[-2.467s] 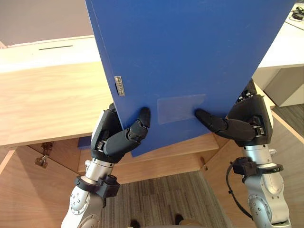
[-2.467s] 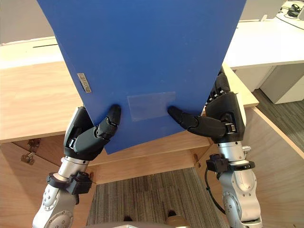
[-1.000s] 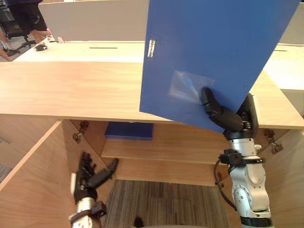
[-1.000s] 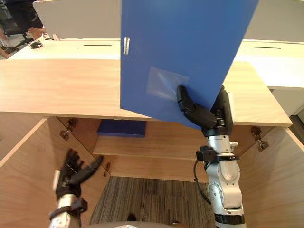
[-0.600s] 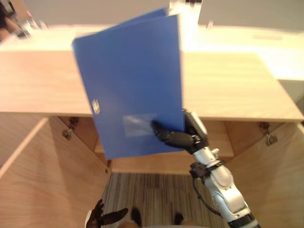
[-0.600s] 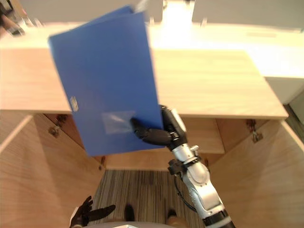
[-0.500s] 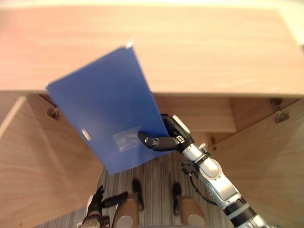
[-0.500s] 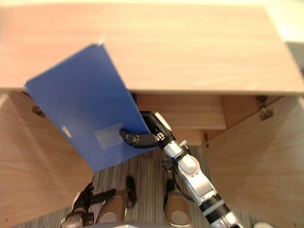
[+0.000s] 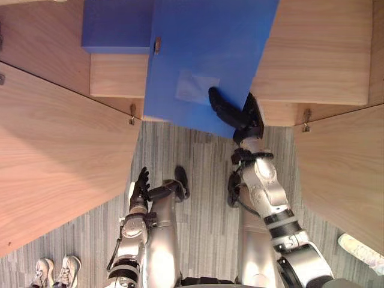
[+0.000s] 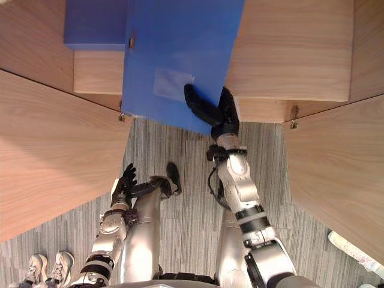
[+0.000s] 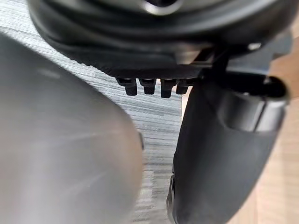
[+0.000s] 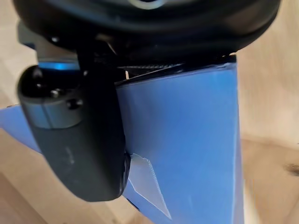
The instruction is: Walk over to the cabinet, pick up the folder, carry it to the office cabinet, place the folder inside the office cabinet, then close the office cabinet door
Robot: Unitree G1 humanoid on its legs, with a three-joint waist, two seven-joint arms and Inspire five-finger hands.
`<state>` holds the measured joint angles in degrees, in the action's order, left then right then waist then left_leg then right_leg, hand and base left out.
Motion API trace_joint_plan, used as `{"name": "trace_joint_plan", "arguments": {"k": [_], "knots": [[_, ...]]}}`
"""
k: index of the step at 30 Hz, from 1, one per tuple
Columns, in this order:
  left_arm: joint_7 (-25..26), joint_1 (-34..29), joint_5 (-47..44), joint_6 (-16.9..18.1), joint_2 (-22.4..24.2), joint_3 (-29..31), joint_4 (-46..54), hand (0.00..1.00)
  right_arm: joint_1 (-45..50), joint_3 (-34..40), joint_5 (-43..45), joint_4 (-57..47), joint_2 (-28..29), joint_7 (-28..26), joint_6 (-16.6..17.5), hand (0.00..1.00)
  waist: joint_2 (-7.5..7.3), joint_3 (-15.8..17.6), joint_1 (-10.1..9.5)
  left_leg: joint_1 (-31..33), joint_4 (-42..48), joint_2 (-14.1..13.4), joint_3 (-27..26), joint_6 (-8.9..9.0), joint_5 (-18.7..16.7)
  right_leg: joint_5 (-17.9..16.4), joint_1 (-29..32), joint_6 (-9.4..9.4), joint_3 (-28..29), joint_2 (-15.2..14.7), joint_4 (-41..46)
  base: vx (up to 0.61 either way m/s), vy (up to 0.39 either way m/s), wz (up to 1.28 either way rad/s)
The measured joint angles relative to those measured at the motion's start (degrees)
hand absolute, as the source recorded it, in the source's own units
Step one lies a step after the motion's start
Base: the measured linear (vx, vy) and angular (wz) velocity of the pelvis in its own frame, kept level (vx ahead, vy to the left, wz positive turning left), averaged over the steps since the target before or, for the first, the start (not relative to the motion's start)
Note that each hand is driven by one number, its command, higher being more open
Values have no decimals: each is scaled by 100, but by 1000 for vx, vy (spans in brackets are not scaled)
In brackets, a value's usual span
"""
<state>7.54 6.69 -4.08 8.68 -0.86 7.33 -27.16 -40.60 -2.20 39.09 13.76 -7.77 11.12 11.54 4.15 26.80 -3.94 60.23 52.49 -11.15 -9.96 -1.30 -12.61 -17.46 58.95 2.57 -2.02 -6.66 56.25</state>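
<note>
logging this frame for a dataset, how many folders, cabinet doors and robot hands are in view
folders: 2, one held, one on the shelf
doors: 2, both open, left, right
hands: 2, left open, right gripping the held folder
total: 6

Grey striped carpet (image 9: 201,174) runs beneath me up to the light-wood office cabinet (image 9: 318,60), its left door (image 9: 60,150) and right door (image 9: 345,174) swung wide; pale shoes (image 9: 69,268), perhaps a bystander's, stand on it at my lower left.
</note>
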Motion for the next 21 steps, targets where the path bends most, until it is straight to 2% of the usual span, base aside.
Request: {"name": "trace_joint_plan", "arguments": {"k": [1,2,5,8,9,13,21], "knots": [[41,39,-54,1,30,-8,68,100,-282,223,225,86,26,163,32,0,1,1,-13,98,38,2,23,-9,16,1,79,-1,-15,-9,40,-41,-32,12],[115,132,-59,-13,74,-28,88,100,-794,710,613,369,154,552,100,0,9,33,-36,147,107,2,57,-17,29,1,96,-1,-48,-22,88,-21,-31,10],[253,142,-166,-36,121,-46,92,100,-789,904,1075,469,268,833,172,0,13,35,4,83,124,-10,65,-15,28,0,-23,1,-94,-35,46,-22,-23,2],[385,140,-177,-55,235,-57,183,100,-1243,1500,1639,690,521,1260,343,0,13,35,-28,75,49,-8,55,21,34,35,-17,5,-102,-39,4,-77,-61,1],[413,138,-176,-57,240,-91,197,100,-1412,1657,1728,807,531,1338,446,100,13,35,-39,74,-15,-5,54,50,61,62,-17,2,-118,-41,-48,-73,-79,4],[481,92,-209,-71,243,-285,290,100,-1794,2125,1890,999,478,1571,687,100,13,34,-82,41,-257,26,47,8,266,164,-25,-46,-170,-58,-198,-33,-77,5],[398,-14,-301,-79,356,-777,563,100,-1977,2104,2259,1156,108,1560,686,100,17,31,-116,-89,-524,45,144,80,416,185,-191,-81,-326,-58,-368,-4,-64,6]]}}
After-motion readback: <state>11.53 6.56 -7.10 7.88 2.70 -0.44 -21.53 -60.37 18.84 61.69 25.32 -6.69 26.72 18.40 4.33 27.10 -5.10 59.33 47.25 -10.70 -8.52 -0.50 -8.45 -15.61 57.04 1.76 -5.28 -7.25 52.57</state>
